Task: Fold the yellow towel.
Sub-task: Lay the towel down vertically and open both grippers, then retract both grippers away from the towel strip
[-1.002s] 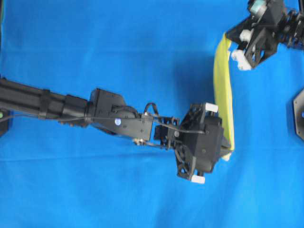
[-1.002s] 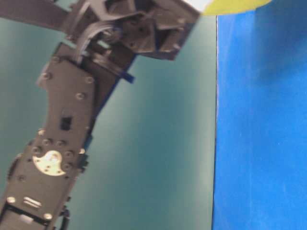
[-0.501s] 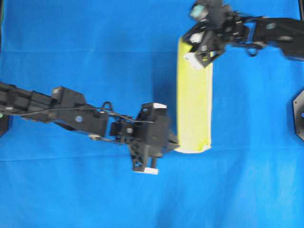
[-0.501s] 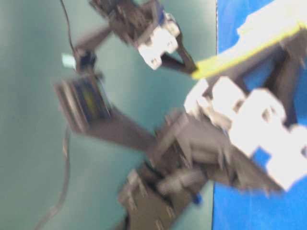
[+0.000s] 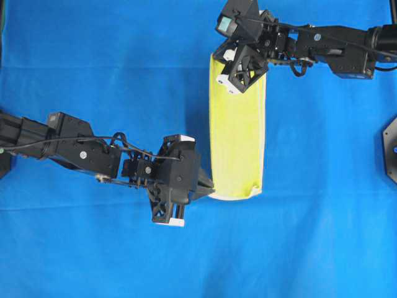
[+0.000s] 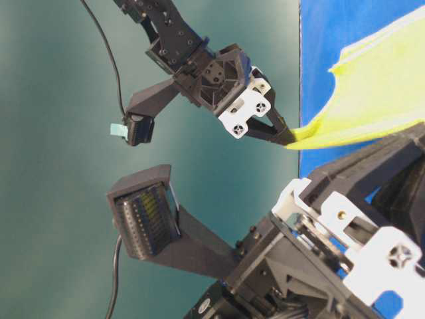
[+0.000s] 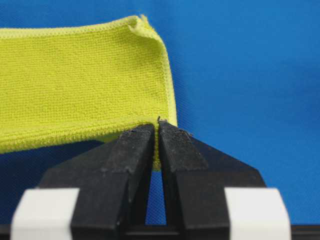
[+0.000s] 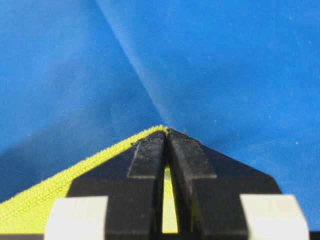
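The yellow towel (image 5: 237, 133) hangs doubled over as a long strip above the blue table cloth, held at both ends. My left gripper (image 5: 209, 188) is shut on its near left corner; in the left wrist view the jaws (image 7: 156, 131) pinch the towel's (image 7: 75, 85) hem. My right gripper (image 5: 221, 61) is shut on the far corner; in the right wrist view the jaws (image 8: 167, 134) clamp the yellow hem (image 8: 45, 192). In the table-level view the right gripper (image 6: 287, 137) holds the towel (image 6: 372, 93) stretched and lifted.
The blue table cloth (image 5: 93, 74) covers the whole work surface, with a crease in the right wrist view (image 8: 135, 70). A black robot base (image 5: 391, 155) sits at the right edge. The left arm (image 5: 68, 149) reaches in from the left.
Both grippers have carried the towel leftward across the table. The strip has widened from a thin edge-on band to a broad folded panel. Both stay shut on it.
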Robot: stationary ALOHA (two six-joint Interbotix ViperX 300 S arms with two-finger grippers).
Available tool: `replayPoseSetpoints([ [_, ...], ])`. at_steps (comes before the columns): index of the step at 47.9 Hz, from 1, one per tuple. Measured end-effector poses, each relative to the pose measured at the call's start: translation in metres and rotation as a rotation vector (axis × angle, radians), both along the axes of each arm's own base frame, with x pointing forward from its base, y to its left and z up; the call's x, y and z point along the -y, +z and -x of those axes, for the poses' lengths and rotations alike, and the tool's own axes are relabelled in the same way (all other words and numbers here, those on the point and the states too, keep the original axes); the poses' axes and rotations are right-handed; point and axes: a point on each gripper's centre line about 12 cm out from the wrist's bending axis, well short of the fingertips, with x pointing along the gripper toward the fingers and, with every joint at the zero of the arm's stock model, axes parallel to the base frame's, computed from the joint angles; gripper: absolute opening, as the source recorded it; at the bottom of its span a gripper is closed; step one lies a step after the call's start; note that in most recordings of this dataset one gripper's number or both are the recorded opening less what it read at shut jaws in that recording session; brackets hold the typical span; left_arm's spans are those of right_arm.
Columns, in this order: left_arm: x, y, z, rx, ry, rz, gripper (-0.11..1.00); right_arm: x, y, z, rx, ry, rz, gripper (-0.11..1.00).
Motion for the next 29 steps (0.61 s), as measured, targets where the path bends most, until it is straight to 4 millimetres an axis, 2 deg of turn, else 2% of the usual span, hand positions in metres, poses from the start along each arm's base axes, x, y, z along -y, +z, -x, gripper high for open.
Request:
replayPoseSetpoints([
  [5, 0.001, 0.000, 0.000, 0.001, 0.000, 0.001, 0.08, -0.003, 0.000, -0.002, -0.006, 0.027, 0.019, 0.03],
  [8, 0.002, 0.001, 0.000, 0.005, -0.004, 0.001, 0.17, -0.004, 0.001, -0.003, 0.001, 0.035, 0.026, 0.03],
  [13, 0.007, 0.001, 0.001, 0.002, -0.019, -0.005, 0.39, -0.005, 0.001, -0.003, 0.005, 0.039, 0.028, 0.06],
  [20, 0.006, -0.002, 0.006, -0.036, -0.023, -0.014, 0.75, -0.004, 0.002, -0.003, 0.007, 0.037, 0.027, 0.46],
  [23, 0.006, 0.001, 0.010, -0.058, -0.025, -0.017, 0.83, -0.004, 0.002, -0.003, 0.008, 0.036, 0.026, 0.63],
  [25, 0.005, 0.003, 0.012, -0.071, -0.026, -0.021, 0.85, -0.004, 0.002, -0.004, 0.010, 0.034, 0.025, 0.68],
  [29, 0.005, 0.010, 0.016, -0.097, -0.029, -0.025, 0.84, -0.004, 0.002, -0.003, 0.010, 0.032, 0.022, 0.66],
])
